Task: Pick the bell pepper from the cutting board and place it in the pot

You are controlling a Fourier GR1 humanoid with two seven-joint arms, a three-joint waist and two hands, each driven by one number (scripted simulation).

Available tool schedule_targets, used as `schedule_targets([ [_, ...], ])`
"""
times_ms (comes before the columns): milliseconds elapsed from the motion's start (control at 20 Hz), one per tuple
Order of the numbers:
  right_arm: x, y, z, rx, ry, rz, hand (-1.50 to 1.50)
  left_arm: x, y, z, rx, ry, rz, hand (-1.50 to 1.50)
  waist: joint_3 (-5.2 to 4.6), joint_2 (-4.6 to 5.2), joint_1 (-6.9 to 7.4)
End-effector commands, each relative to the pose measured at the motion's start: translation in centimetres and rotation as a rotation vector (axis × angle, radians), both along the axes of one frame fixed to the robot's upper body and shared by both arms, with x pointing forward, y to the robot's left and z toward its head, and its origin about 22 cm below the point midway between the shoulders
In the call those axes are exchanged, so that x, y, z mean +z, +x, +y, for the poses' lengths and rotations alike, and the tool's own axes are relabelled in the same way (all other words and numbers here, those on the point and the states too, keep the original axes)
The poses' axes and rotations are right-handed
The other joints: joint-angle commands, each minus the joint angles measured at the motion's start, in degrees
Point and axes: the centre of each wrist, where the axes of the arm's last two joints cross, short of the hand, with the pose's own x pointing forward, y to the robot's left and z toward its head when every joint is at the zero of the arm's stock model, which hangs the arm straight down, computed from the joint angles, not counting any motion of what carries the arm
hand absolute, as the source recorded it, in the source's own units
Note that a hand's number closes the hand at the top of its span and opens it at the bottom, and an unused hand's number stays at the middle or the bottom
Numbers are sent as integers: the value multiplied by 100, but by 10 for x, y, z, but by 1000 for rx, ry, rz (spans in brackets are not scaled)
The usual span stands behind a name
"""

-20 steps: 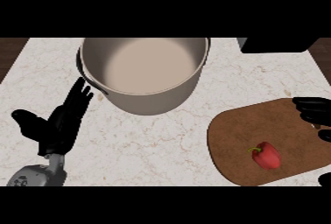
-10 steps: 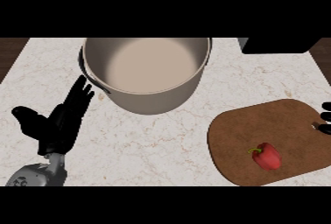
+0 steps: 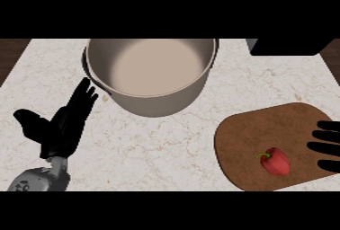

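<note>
A red bell pepper (image 3: 275,161) with a green stem lies on the brown wooden cutting board (image 3: 252,134) at the lower right of the counter. The large grey pot (image 3: 154,72) stands empty at the back centre. Only the fingertips of my right hand (image 3: 327,146) show at the right edge, over the board's right side, straight and pointing left, a short way right of the pepper and apart from it. My left hand (image 3: 61,126) rests open at the lower left, fingers up toward the pot's left side, holding nothing.
A black object (image 3: 287,46) sits at the back right corner. The white marble counter (image 3: 166,143) stretches between the pot and the board. Dark wood shows beyond the counter's left and right edges.
My right hand has slid down, from over the board's upper right to level with the pepper. The left hand, pot and pepper have not moved.
</note>
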Motion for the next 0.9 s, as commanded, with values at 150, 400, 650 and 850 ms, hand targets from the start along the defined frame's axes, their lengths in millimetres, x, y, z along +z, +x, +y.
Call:
schedule_targets([
  [150, -22, 7, -2, -23, -155, 58, -150, 4, 9, -18, -11, -3, -22, 0, 1, 19, 64],
  [400, -35, 12, -19, -70, -182, -1, -150, 13, 1, -4, -15, 2, 6, 0, 2, 6, 53],
  [650, -65, -1, -8, -67, -146, 21, -150, 13, -8, -8, -5, 6, -16, 0, 1, -3, 7],
  [850, -68, -3, 20, -47, -110, 24, -150, 5, -9, -1, -22, 1, 3, 0, -1, 2, 38],
])
